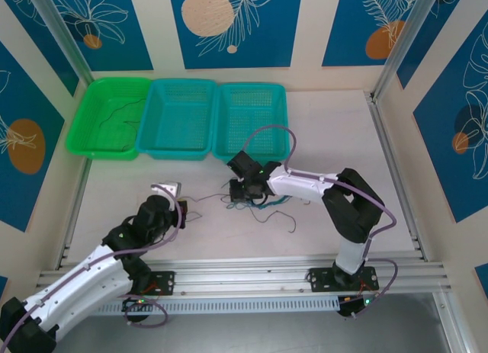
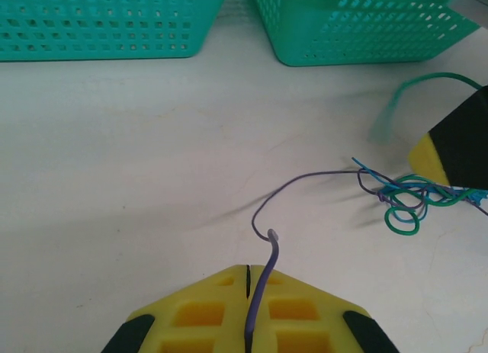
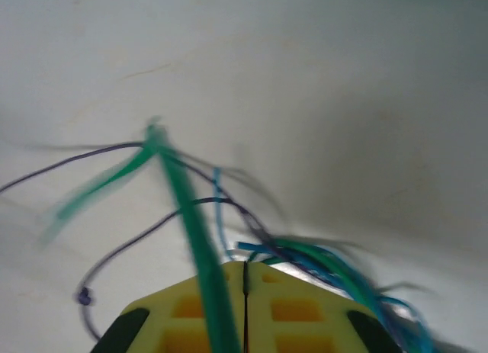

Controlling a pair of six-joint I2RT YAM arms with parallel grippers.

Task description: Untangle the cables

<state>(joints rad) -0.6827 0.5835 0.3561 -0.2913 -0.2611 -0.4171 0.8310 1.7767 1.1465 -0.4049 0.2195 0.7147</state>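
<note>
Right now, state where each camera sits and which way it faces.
Top external: above and behind the arm bases, looking down on the table, three baskets at its far edge, both arms, left hand and right hand.
Left wrist: on the left arm, low, facing across the table toward the baskets; its yellow fingers pinch a purple cable.
Right wrist: on the right arm, close over the table; its shut yellow fingers among blurred cables.
Shared: top and left wrist both show the tangle and the right hand.
</note>
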